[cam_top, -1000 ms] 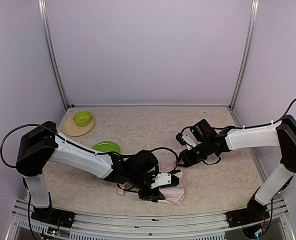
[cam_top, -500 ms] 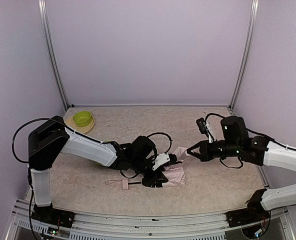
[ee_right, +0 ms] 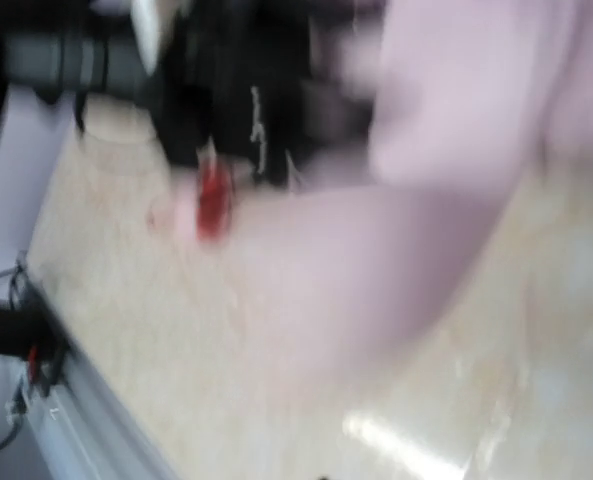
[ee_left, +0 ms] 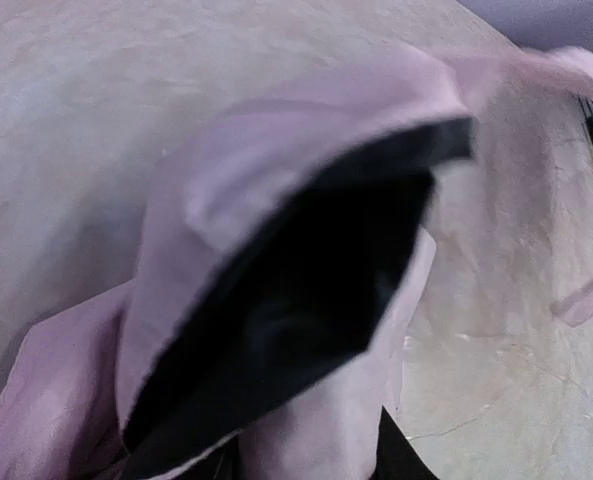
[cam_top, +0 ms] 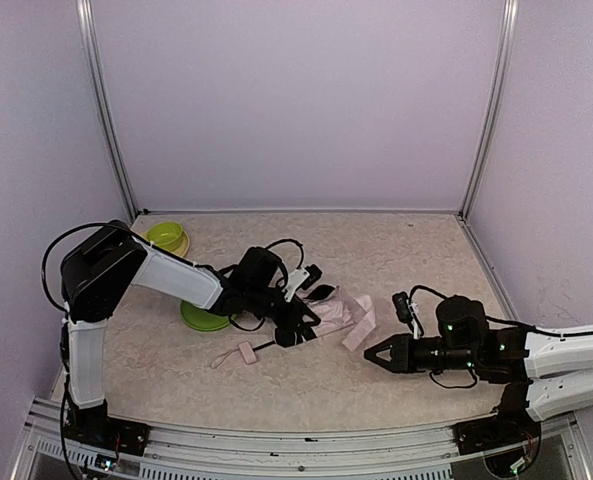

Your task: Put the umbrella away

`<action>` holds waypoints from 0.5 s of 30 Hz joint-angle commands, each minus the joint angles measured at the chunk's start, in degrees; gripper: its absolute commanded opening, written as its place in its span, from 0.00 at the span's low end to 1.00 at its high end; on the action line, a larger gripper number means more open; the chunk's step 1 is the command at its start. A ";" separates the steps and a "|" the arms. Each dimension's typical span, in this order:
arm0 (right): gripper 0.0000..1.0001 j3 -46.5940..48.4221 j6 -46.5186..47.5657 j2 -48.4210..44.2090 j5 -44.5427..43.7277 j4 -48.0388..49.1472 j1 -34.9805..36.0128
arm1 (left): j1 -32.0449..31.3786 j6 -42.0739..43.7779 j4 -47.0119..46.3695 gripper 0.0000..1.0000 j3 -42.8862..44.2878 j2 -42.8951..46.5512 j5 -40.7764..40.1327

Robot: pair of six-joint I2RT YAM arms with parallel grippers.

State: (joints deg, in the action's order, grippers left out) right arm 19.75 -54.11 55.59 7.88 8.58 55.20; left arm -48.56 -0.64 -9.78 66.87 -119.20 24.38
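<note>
Umbrella point(cam_top: 341, 308) lies slack on the bench point(cam_top: 416, 265), just right of the green plate point(cam_top: 198, 318). Its handle point(cam_top: 244, 352) and strap point(cam_top: 221, 358) trail off the plate's near side.

Left end effector point(cam_top: 304, 318) sits between plate and umbrella, grasping a bunch of the fabric. Right end effector point(cam_top: 369, 353) is further right of the plate, close to a loose pink flap point(cam_top: 359, 330) but apart from it. It is nearly closed; whether clenching or releasing: cannot tell.

Risks, as judged:
- One pinch on loose cloth may slip.
- The fabric may billow instead of rolling up.
- Dragging it could knock the plate.
- The right arm could snag the flap.

Only the top view gives the layout. The left wrist view adds the black lining point(ee_left: 316, 280) gaping inside a pink fold. The right wrist view is smeared, showing little beyond pink cloth point(ee_right: 456, 120).
</note>
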 commanded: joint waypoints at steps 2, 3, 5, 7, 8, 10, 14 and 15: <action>0.19 -7.29 -9.08 0.05 1.43 0.33 3.45 | 2.59 2.97 4.02 0.34 -6.88 -0.94 -8.24; 0.19 -7.72 -9.19 -0.64 1.13 -1.23 3.49 | 1.61 4.27 4.10 0.34 -7.26 -0.65 -9.44; 0.22 -7.22 -8.27 -3.28 -0.41 -6.37 3.51 | -0.33 6.79 4.99 0.34 -7.37 -0.82 -12.65; 0.26 -4.54 -6.38 -7.02 -3.35 -13.41 3.45 | -2.42 9.13 5.67 0.34 -7.64 -1.11 -16.55; 0.29 -2.80 -4.40 -8.90 -4.90 -16.34 3.41 | -3.50 10.42 5.70 0.34 -8.08 -1.09 -18.21; 0.37 1.79 0.69 -11.42 -7.74 -21.10 2.49 | -5.30 12.64 4.35 0.33 -9.61 -0.59 -20.07; 0.55 11.19 15.94 -7.90 1.77 -23.69 -10.44 | -6.02 12.98 2.86 0.33 -11.50 0.10 -19.60; 0.59 12.82 20.36 -5.36 6.70 -23.54 -14.44 | -6.06 13.12 2.88 0.33 -11.66 -0.02 -19.51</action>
State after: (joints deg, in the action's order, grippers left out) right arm 25.61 -50.04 45.91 5.87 -11.18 51.83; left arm -53.80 9.69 -17.93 59.75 -115.61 7.11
